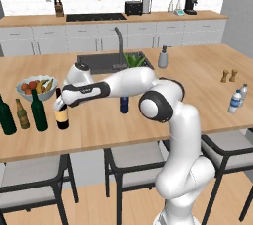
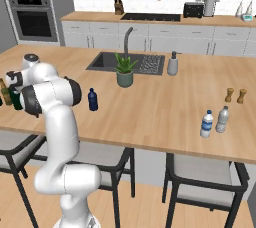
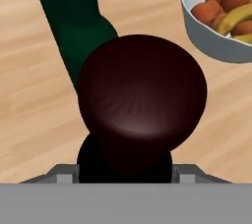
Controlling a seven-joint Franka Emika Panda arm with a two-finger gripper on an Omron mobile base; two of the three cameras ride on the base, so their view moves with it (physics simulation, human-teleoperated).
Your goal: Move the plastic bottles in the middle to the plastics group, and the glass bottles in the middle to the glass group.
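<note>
The table (image 1: 207, 78) carries everything, and the arm reaches far out to its left end, where the glass group stands: a stout green bottle (image 1: 6, 116) and a small amber bottle (image 1: 21, 114), with a slim green wine bottle (image 1: 39, 111) just beside them. The pincer (image 1: 60, 101) is pinching the neck of the dark labelled wine bottle (image 1: 62, 115), which stands upright next to the slim green one and near a fruit bowl (image 1: 35, 87).

Risks, as I judge them: held high on a tall bottle, it could tip as the pincer lets go. The neighbours are close, so a sideways pull-out could knock the slim green bottle. The short blue bottle (image 1: 124, 104) is in the middle, well apart from the water bottles (image 1: 238, 98).
</note>
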